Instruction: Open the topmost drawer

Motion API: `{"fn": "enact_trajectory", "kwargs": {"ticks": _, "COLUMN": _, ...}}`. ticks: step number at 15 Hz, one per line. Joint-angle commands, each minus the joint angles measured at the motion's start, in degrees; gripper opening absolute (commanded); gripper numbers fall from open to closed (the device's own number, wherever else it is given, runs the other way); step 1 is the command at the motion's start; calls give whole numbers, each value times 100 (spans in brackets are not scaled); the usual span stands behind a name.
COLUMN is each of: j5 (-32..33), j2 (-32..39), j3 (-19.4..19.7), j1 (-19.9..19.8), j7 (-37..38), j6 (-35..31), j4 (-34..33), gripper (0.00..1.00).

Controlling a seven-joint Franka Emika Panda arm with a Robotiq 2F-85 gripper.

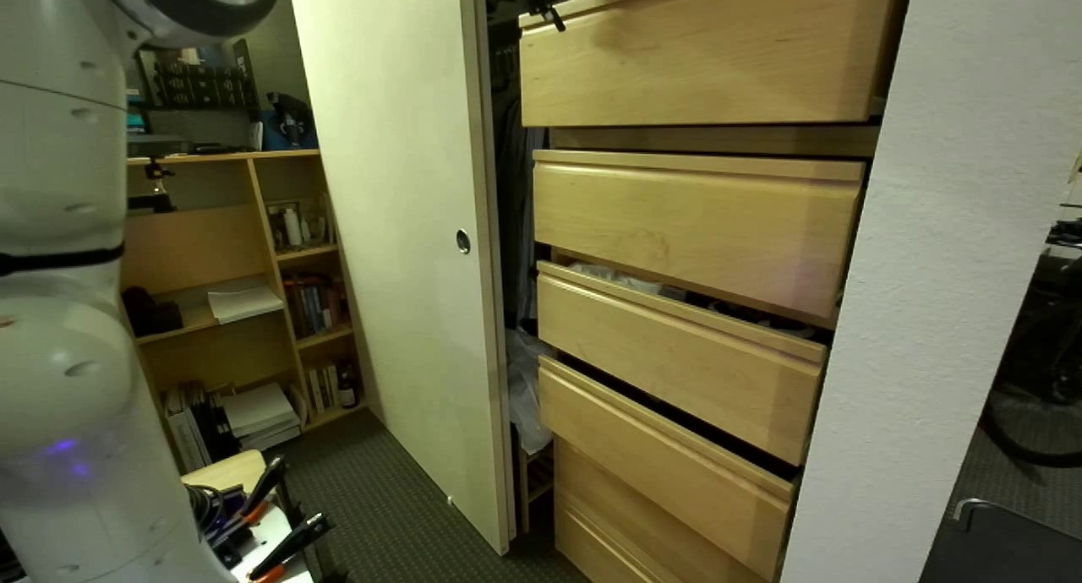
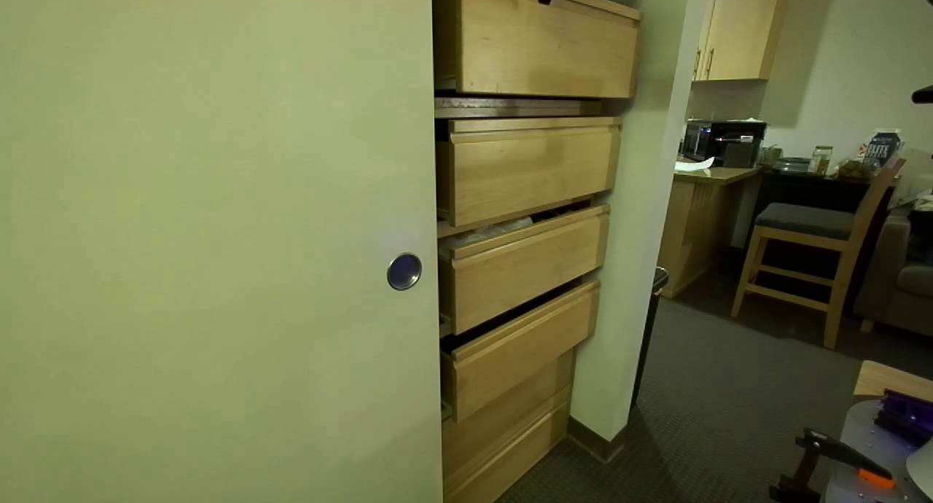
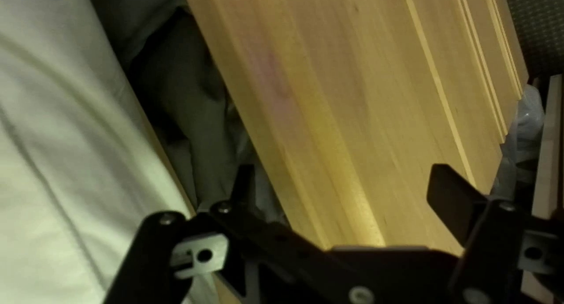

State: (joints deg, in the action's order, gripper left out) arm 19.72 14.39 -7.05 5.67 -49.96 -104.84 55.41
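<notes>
Spread wide, the claw (image 3: 343,177) seems to straddle the top edge of the topmost drawer (image 1: 702,68), upper right in an exterior view; stiff, smooth-faced and probably heavy with cloth (image 3: 200,97), it wants hooking behind that edge.

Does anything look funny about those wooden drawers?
Yes. The topmost drawer, third drawer down and fourth drawer down all stick out and gape at the top. That looks odd because shut drawers usually sit flush.
</notes>
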Motion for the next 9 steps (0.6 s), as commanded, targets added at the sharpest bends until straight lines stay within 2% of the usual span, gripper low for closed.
{"fn": "enact_trajectory", "kwargs": {"ticks": 1, "j5": 94, "j2": 114, "j3": 28, "j1": -2, "j7": -89, "j6": -66, "j4": -277, "gripper": 100}}
{"fn": "enact_trajectory", "kwargs": {"ticks": 9, "j5": 55, "j2": 236, "j3": 28, "j1": 1, "j7": -112, "j6": -47, "j4": -369, "gripper": 100}}
